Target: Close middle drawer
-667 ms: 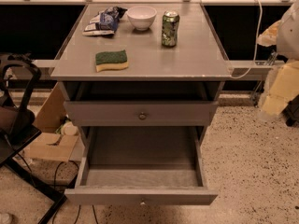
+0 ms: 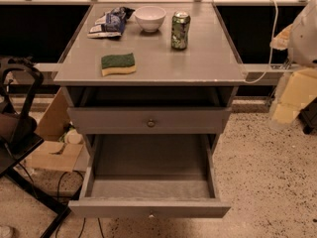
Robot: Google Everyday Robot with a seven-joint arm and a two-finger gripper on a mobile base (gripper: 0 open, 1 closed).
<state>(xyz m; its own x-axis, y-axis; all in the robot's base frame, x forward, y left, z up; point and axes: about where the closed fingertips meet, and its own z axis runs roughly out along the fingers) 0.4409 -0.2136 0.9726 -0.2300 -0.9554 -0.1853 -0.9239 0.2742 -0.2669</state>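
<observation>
I see the middle drawer pulled far out toward me, beneath the worktop. My gripper shows as a pale shape at the right edge, well apart from it; open or closed, I cannot tell.

At two o'clock the arm shows a smooth, rounded white shell with a tan patch on its left edge. Below it, near three o'clock, the gripper looks blocky and pale cream-yellow.

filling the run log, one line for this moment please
middle drawer: pulled out, empty | gripper: right edge of view, away from drawer | closing: not yet done
</observation>
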